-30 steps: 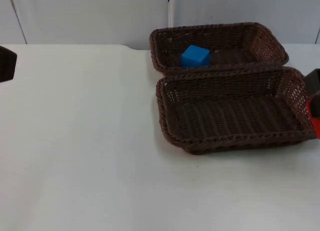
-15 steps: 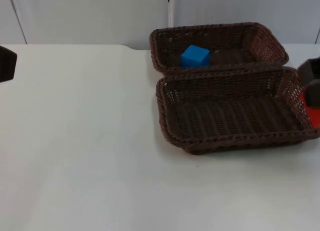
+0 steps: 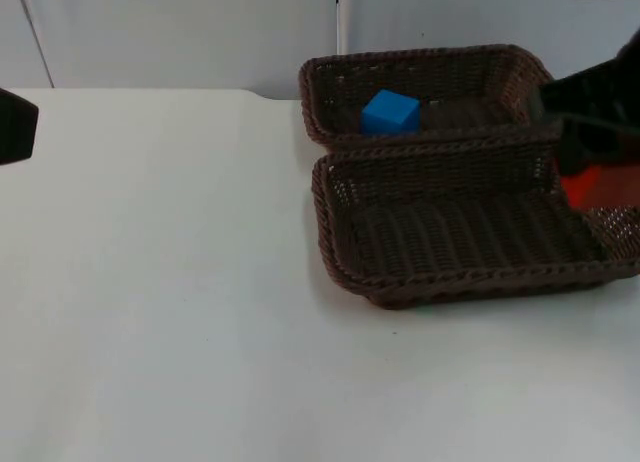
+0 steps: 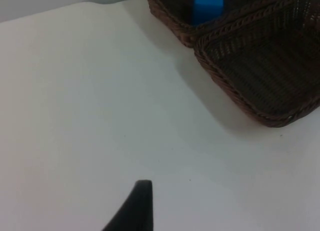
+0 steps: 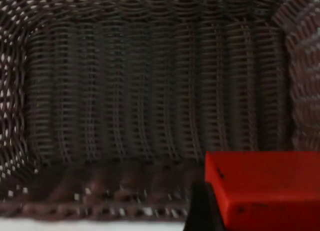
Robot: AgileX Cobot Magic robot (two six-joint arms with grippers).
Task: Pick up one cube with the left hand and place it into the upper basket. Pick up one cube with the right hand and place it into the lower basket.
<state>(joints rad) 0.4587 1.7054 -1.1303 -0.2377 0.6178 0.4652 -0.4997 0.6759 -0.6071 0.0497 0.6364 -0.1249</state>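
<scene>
Second placement in hand. The right gripper [image 3: 592, 177], its fingers clenched on the red cube [image 3: 598, 185], hangs above the right-hand end of the lower basket [image 3: 345, 272]; in the right wrist view the red cube [image 5: 265, 188] sits between the fingers with the lower basket's woven floor [image 5: 150, 111] beneath it, so the cube is over the basket and not yet resting in it. The blue cube [image 3: 390, 113] already lies in the upper basket [image 3: 320, 77], which stands touching the lower basket's far rim; the left wrist view shows the same blue cube [image 4: 207, 3] inside that basket. The first placement is judged complete. The left gripper [image 3: 15, 127] waits well apart from the lower basket, at the table's [image 3: 160, 302] left edge; its fingers are spread. The next move calls for lowering the red cube toward the basket floor, clear of the right wall, then letting the fingers go.
</scene>
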